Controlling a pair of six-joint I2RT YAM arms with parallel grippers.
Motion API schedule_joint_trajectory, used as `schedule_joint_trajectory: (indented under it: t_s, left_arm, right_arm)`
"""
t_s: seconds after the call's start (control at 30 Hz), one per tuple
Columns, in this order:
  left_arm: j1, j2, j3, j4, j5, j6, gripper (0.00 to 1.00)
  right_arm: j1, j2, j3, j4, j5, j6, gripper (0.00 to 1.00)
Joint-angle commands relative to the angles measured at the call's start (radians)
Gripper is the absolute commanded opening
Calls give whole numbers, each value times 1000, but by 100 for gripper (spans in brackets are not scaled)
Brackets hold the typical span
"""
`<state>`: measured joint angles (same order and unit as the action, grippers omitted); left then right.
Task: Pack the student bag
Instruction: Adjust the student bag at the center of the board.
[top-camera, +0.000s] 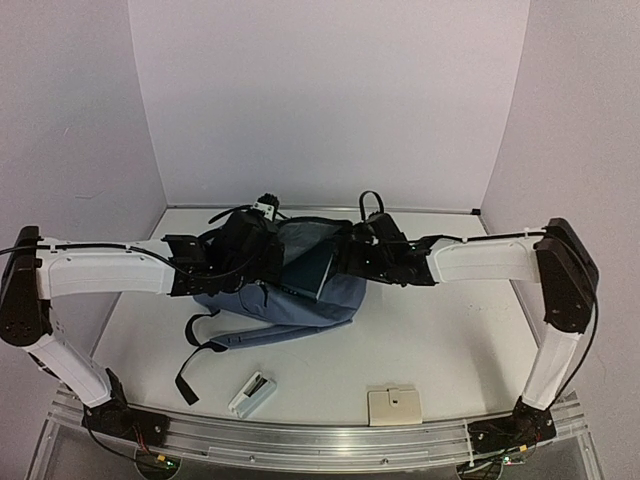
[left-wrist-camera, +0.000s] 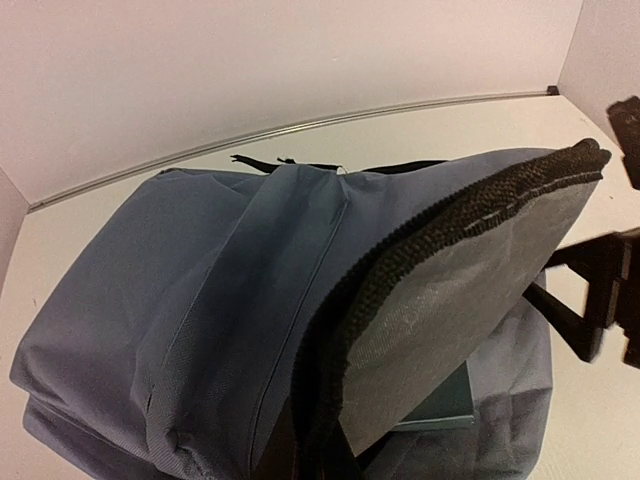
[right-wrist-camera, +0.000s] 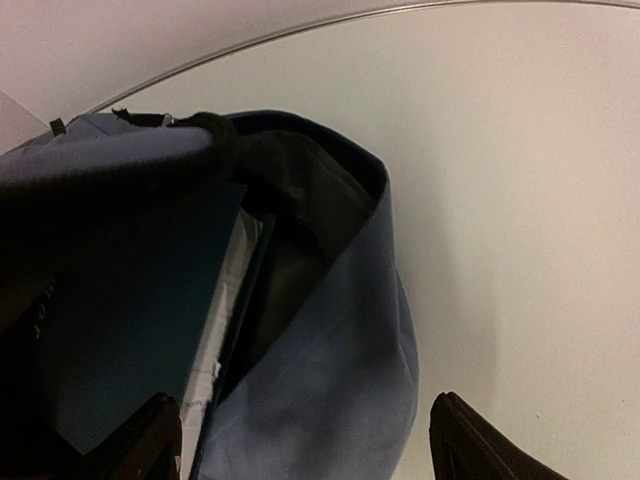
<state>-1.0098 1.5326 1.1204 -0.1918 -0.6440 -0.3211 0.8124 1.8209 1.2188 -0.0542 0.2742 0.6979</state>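
Note:
The student bag (top-camera: 300, 310) lies in the middle of the table, slate-blue, with its main opening facing up. My left gripper (top-camera: 268, 268) is shut on the zipper edge of the bag's flap (left-wrist-camera: 450, 290) and holds it raised; its fingertips show at the bottom centre of the left wrist view. A dark teal book (top-camera: 312, 270) stands slanted in the opening, partly inside; its white page edge (right-wrist-camera: 215, 330) shows in the right wrist view. My right gripper (right-wrist-camera: 312, 445) is open at the opening's right side, above the bag's blue side wall (right-wrist-camera: 330, 380).
A small white box (top-camera: 252, 393) and a flat beige item (top-camera: 395, 405) lie near the table's front edge. Black straps (top-camera: 195, 345) trail from the bag toward the front left. White walls close the back and both sides. The right arm (left-wrist-camera: 600, 290) shows dark past the flap.

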Motion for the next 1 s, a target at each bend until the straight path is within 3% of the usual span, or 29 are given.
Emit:
schedule_joint_trajectory:
  t_s: [0.0,0.1,0.2,0.37,0.53,0.7,0.97]
  left_arm:
    - [-3,-67,-13,37,29,-56,0]
    - [-1,-75,-30,41,26,-59,0]
    - [3,-80,-46,50,26,-66,0]
    - [10,-69,-46,48,29,-73,0]
    - [34,-47,-43,19,42,-102,0]
    - [82,-19,-55,1,58,-141,0]
    - [169,64,-2,-73,70,-240,0]
  right_arm:
    - [0,138,163,-59,156,-5,84]
    - [1,229,260,-135,182,-30,84]
    - [0,287,325,-229,175,-42,78]
    - [1,240,266,-300,86,-32,42]
    - [2,73,116,-243,-62,-15,3]
    - [1,-155,-81,-57,-145,-35,0]
    - [-1,-408,-449,485,-538,-193,0]
